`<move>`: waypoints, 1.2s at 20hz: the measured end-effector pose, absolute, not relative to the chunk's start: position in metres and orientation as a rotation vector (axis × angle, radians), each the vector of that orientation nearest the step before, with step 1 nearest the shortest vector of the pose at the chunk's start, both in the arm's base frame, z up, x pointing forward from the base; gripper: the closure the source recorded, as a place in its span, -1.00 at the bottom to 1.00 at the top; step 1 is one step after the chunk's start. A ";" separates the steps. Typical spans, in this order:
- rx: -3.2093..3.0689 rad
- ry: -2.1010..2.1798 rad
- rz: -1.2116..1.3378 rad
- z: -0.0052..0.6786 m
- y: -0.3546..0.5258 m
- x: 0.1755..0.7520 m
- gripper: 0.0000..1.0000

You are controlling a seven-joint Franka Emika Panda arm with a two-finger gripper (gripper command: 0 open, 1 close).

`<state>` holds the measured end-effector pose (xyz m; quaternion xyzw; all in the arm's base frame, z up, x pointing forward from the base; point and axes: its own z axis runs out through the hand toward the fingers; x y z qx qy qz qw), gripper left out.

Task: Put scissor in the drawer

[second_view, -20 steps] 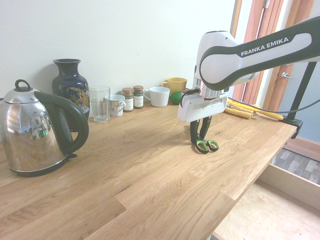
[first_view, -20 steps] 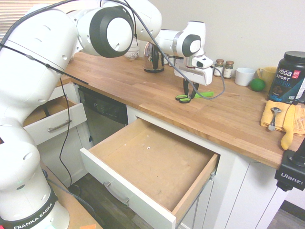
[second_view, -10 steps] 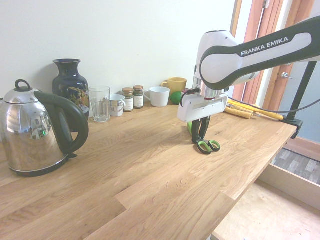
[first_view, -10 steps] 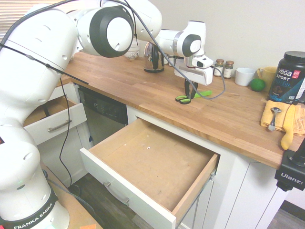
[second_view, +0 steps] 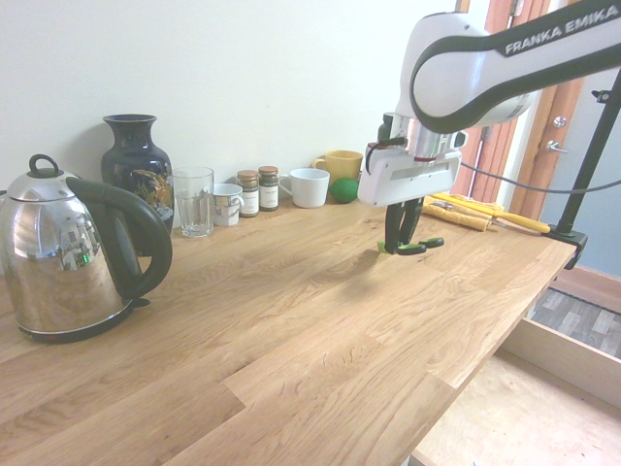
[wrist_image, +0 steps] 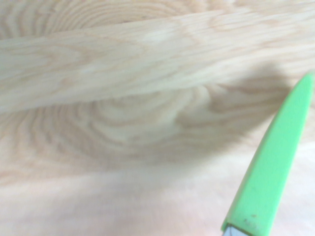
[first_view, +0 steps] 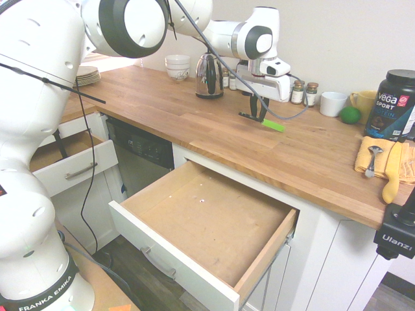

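My gripper [first_view: 258,111] is shut on the scissor [first_view: 262,120] and holds it a little above the wooden counter [first_view: 194,123]. The black-and-lime handles are at the fingers, and the green sheath [first_view: 274,125] slants down to the right. From the other side the scissor [second_view: 415,246] hangs under the gripper [second_view: 403,231], its shadow on the wood below. In the wrist view the green sheath [wrist_image: 270,172] floats over blurred wood grain. The drawer [first_view: 207,220] stands pulled wide open below the counter's front edge, its brown bottom bare.
A steel kettle [second_view: 78,262], dark vase [second_view: 136,165], glass [second_view: 194,201], spice jars [second_view: 258,189] and mugs [second_view: 310,187] line the wall. A black tub [first_view: 391,103] and a yellow cloth [first_view: 382,162] with a metal utensil sit at the right. A smaller drawer [first_view: 71,162] is open at left.
The gripper shut on the scissor lying on the counter, then rose with it. The scissor has left the wood and now hangs tilted in the air.
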<state>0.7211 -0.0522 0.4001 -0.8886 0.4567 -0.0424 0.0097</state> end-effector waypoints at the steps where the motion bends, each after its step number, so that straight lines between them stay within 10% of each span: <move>1: -2.774 1.426 -0.135 0.408 -0.052 0.715 1.00; 24: -2.982 1.091 0.030 0.447 -0.062 0.426 1.00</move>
